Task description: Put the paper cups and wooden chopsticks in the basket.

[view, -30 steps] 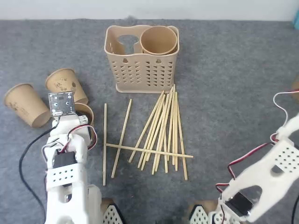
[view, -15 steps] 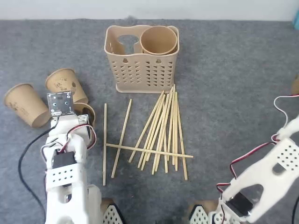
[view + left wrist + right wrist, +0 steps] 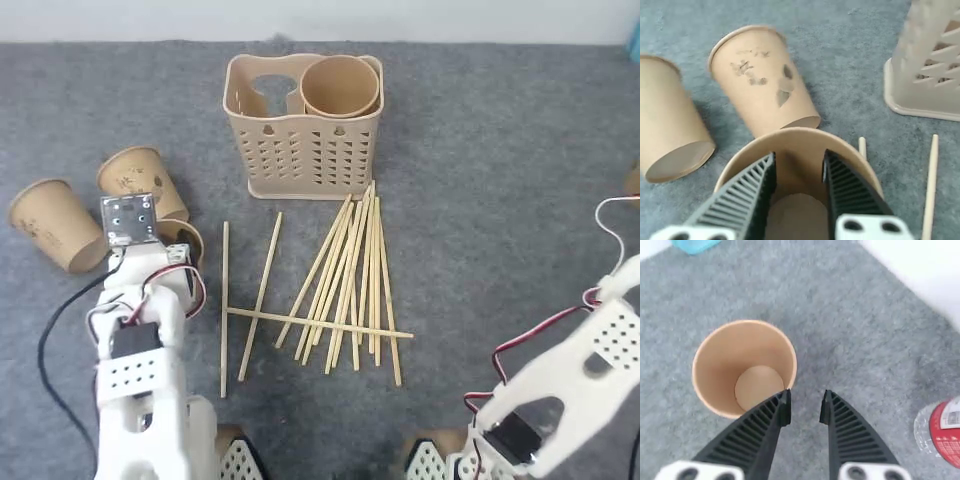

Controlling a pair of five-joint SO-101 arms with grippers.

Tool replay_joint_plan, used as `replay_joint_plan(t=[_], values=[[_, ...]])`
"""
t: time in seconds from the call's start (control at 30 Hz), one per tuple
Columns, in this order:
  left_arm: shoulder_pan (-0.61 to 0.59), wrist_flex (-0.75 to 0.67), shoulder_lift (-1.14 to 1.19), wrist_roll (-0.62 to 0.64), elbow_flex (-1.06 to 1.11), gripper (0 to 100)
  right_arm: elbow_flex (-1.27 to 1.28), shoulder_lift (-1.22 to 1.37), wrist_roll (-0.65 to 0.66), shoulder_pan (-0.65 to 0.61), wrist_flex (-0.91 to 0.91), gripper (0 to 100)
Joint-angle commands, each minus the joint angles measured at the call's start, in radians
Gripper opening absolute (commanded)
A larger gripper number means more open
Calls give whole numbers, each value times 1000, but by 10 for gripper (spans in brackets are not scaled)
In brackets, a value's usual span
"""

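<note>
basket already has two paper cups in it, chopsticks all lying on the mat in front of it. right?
Not quite. The basket holds one paper cup, not two; the high view shows it standing in one compartment. The rest stands: the chopsticks lie on the mat in front of the basket.

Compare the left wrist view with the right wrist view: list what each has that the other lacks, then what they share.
Left wrist view: a tipped cup, a second tipped cup, the basket, chopsticks, and the left gripper over a third cup.
Right wrist view: the right gripper beside a lone cup, a blue thing, a red-and-clear thing.
Shared: the grey mat, and an open gripper at a cup's mouth.
</note>
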Motion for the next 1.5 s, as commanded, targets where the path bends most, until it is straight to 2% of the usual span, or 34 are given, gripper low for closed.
replay_joint_plan(t=[0.0,0.1,0.4,0.63,0.77,1.17,1.33,1.47], values=[[-83,161,31,34,-188,155,-55,13,-31,-13,-44,124],[-110,233,31,29,-292,155,-57,44,-32,-28,-59,123],[-123,336,54,32,-496,156,-57,113,-32,-45,-65,123],[-140,430,359,34,-756,154,-55,159,-26,-56,-41,117],[-178,482,474,34,-871,153,-57,137,-25,-48,2,41],[-189,591,497,34,-891,155,-57,24,-25,-44,134,8],[-189,655,496,29,-891,155,-57,-84,-28,-53,259,8],[-193,654,494,20,-862,153,-57,-197,-14,-84,406,8]])
